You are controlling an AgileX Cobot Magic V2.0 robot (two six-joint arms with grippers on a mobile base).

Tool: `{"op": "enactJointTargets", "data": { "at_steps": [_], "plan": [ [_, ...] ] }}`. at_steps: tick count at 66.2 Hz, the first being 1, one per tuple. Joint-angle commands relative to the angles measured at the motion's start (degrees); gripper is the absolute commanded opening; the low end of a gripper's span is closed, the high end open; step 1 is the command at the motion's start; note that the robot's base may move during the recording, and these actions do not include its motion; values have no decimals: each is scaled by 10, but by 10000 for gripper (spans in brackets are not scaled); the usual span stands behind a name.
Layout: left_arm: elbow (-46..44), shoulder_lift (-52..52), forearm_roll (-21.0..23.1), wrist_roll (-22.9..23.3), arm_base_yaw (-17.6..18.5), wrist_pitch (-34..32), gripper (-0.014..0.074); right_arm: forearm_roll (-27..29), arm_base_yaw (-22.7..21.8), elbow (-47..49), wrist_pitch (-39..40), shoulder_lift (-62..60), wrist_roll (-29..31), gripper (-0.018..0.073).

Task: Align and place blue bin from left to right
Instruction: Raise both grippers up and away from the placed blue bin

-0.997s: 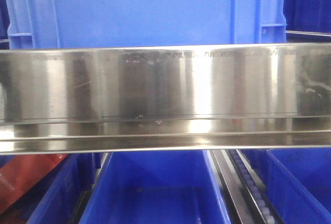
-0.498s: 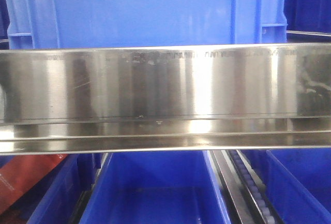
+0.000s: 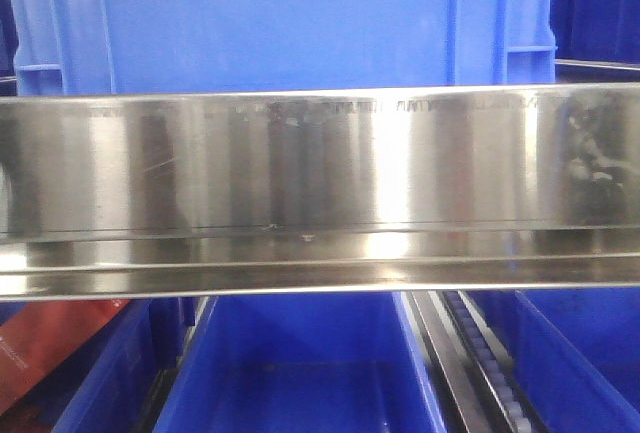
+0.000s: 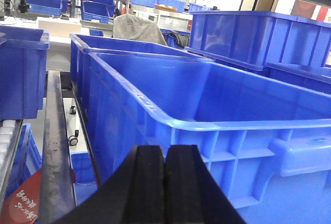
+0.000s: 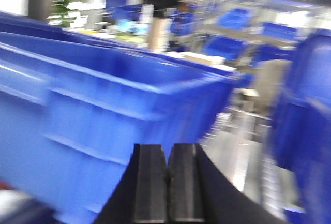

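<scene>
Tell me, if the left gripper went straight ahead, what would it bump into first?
Probably the blue bin. The left gripper, its jaws closed, points at the bin's near wall and rim right in front of it. How far away that wall is, the picture can't show.

Even, bright indoor light is seen in all three views. In the front view, broad vertical glare bands are thrown across the steel rail (image 3: pixel 320 188), brightest right of centre. The left wrist view is rendered sharp, with washed-out windows behind. The right wrist view is smeared throughout by motion blur
</scene>
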State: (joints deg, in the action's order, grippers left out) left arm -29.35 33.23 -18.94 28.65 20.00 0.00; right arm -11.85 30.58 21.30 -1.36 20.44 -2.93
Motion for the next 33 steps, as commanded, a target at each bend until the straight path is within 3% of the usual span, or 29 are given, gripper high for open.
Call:
{"op": "enactJointTargets", "data": {
  "at_steps": [1, 16, 33],
  "plan": [
    [1, -4, -2, -2, 3, -11, -111, 49, -54, -36, 25, -37, 29, -80],
    [1, -4, -2, -2, 3, -11, -111, 81, -164, -118, 17, -122, 25, -80],
    [1, -4, -2, -2, 3, -11, -111, 89, -197, -186, 18, -187, 25, -80]
  ]
}}
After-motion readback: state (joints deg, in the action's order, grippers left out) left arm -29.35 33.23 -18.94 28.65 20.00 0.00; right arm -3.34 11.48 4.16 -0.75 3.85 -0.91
